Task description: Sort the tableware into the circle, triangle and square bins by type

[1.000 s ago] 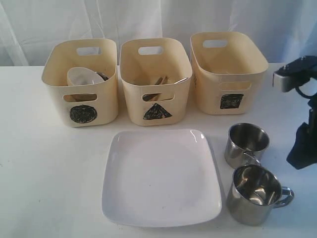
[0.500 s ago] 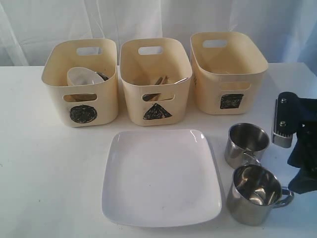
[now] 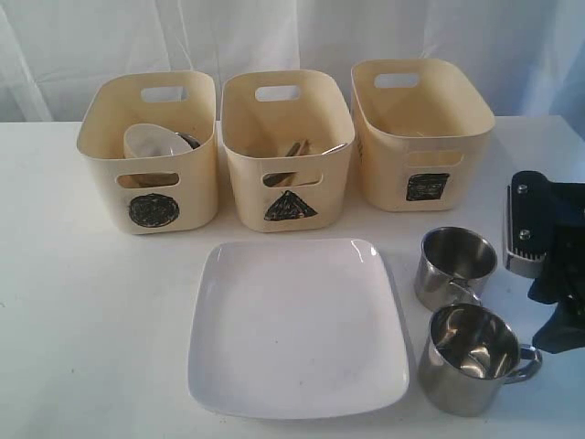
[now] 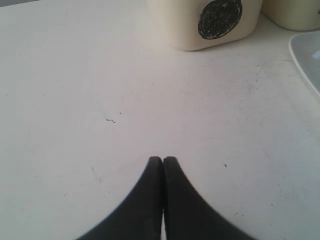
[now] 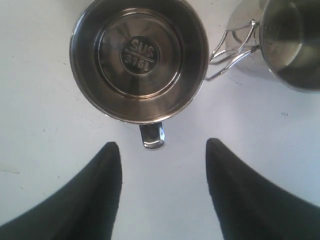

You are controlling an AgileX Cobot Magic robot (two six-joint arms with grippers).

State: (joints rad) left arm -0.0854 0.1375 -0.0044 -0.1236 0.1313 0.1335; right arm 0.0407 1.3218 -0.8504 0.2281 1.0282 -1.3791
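Lower than before, right end effector (image 5: 162, 144) hangs open over a mug (image 5: 139, 55), three o'clock of plate (image 3: 297, 329); left end effector (image 4: 163, 159) is closed.

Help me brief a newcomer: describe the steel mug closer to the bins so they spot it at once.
Start at the square-marked bin, rightmost in the row. Before it, right of the white plate, stand two steel mugs. Yours is the rear mug, nearer that bin; the front mug has a handle jutting right.

Mug (image 5: 140, 55) base: "SUS", prob. "316L"
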